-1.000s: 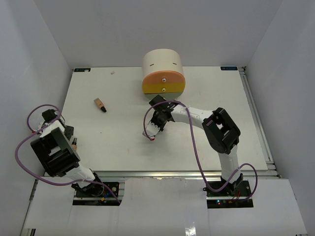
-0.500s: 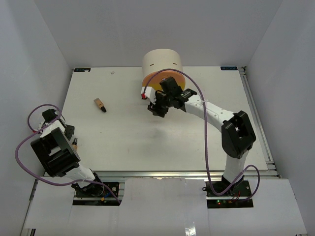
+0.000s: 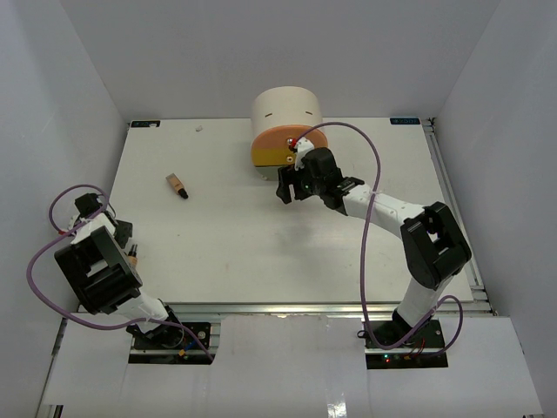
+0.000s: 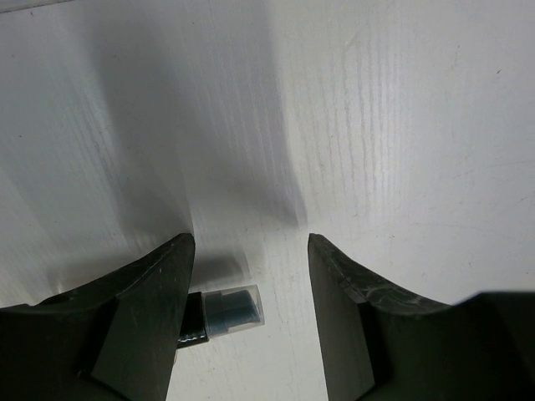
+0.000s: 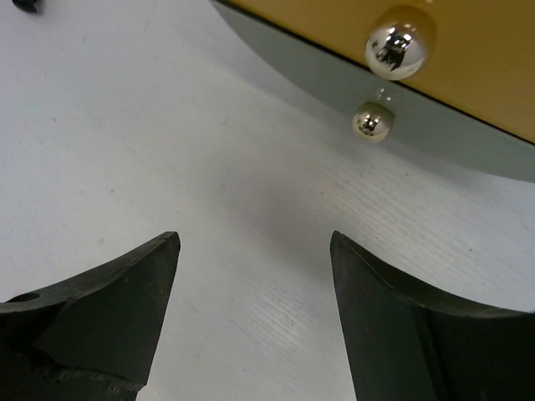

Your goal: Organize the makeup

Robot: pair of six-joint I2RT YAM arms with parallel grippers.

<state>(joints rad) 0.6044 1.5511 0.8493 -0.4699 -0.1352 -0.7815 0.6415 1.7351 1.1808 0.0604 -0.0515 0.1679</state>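
Note:
A tan bottle with a dark cap (image 3: pixel 177 185) lies on the left part of the white table (image 3: pixel 218 235). My left gripper (image 3: pixel 129 252) (image 4: pixel 251 238) hangs at the table's left edge, jaws open. A small clear-capped dark item (image 4: pixel 230 309) lies by the left finger's inner side, and the other finger stands clear of it. My right gripper (image 3: pixel 285 187) (image 5: pixel 255 238) hovers just in front of the drawer unit, open, with only bare table between its fingers. No other makeup is in view.
The cream cylindrical drawer unit (image 3: pixel 287 117) stands at the back centre. Its orange, yellow and grey front (image 5: pixel 468 58) carries three chrome knobs (image 5: pixel 399 43), close ahead of my right fingers. A white speck (image 3: pixel 199 128) lies near the back edge. White walls enclose the table.
My right arm rose and turned its wrist in front of the drawer unit, and its jaws opened wide. The left arm has not moved.

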